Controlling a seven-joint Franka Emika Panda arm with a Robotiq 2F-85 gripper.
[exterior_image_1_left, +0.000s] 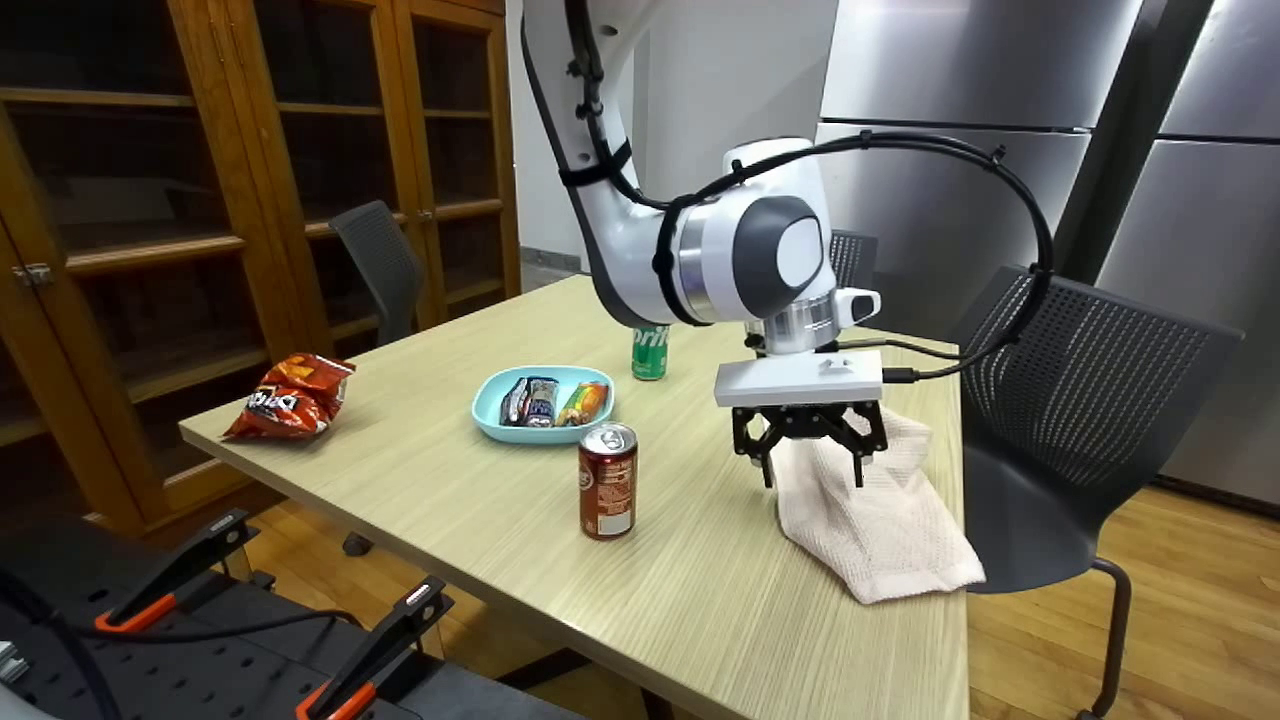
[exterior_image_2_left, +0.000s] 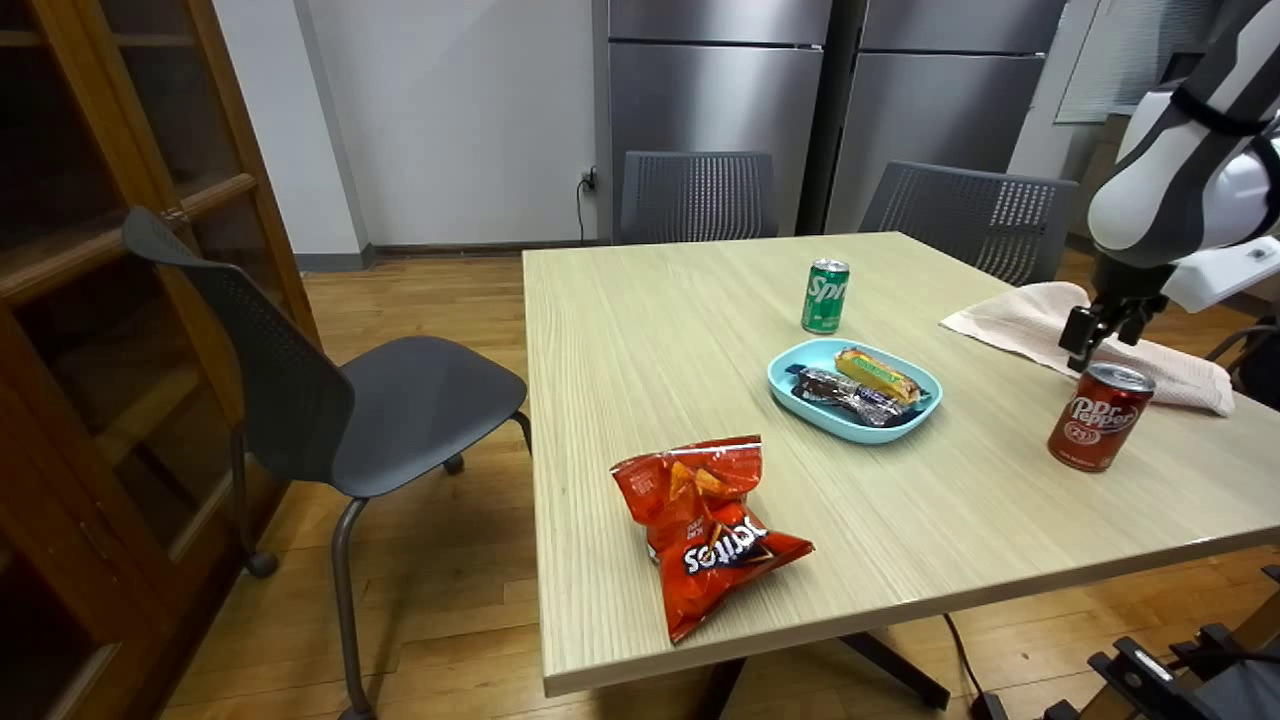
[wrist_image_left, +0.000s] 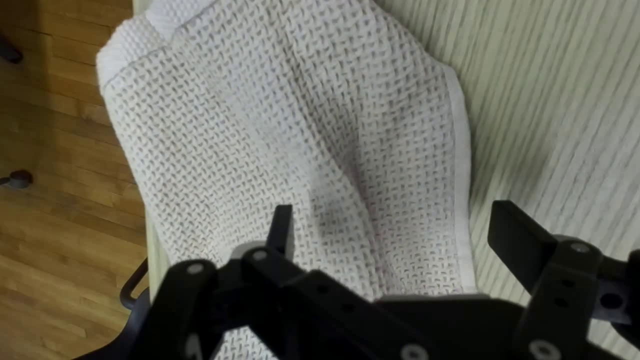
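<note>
Below end effector (exterior_image_1_left: 813, 486), wht towel (exterior_image_1_left: 895, 545) lies on tbl (exterior_image_1_left: 700, 600).

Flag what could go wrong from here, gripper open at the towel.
Shallow pinch: in the wrist view the open gripper has one finger over the towel and one beyond its hem, so closing might catch only a loose fold.
Slide-off: a towel corner pokes past the edge of the table, so a snag could drag it down.
Knock: the Dr Pepper can stands upright nearby; a low sideways move might tip it.
</note>
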